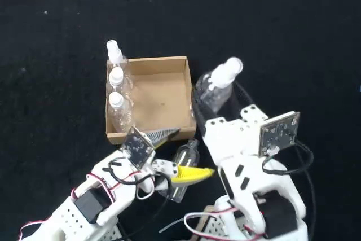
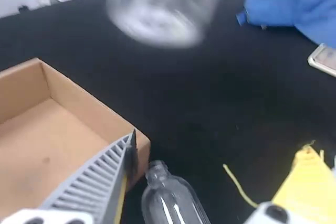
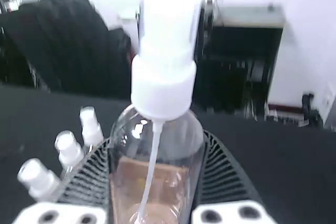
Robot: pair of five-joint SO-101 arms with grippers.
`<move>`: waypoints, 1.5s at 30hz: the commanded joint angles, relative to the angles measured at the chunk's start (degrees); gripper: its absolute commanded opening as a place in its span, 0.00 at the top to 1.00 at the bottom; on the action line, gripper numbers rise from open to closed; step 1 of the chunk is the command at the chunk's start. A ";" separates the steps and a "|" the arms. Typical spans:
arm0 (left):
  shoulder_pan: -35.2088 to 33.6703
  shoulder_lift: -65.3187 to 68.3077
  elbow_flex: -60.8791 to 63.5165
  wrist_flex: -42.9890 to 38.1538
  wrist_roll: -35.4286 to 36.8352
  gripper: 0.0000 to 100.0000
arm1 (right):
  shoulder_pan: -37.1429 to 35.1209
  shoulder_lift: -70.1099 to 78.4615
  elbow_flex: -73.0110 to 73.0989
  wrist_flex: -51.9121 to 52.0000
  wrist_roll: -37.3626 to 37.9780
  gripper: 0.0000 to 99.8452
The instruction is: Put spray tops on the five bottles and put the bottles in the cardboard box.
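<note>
Currently, right gripper [image 3: 157, 144] clamps a capped bottle [image 1: 217, 86] centre-right (beside box [image 1: 161, 91]); left gripper [image 2: 219, 142] spread wide around an uncapped bottle [image 1: 185, 159], lower centre.

Black tabletop [image 1: 56, 111]. Brown box [image 1: 163, 91]. Clear bottles [image 1: 119, 115], white tops [image 1: 115, 100]. Left hand [image 1: 189, 152]: one finger [image 1: 163, 135] grey, ribbed; other yellow. Right hand [image 3: 155, 182]: dark ribbed fingers [image 3: 220, 182]. White arms [image 1: 248, 184].
</note>
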 commanded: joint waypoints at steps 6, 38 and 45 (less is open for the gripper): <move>3.65 -0.18 1.36 2.11 0.09 0.58 | 1.14 14.11 11.12 -35.16 -0.44 0.99; -9.19 -0.44 -35.56 29.80 -4.84 0.94 | 1.23 47.08 -0.48 -43.52 -0.44 0.99; -24.48 -1.14 -45.49 23.74 -4.84 0.94 | 0.97 47.16 2.33 -45.19 -0.44 0.99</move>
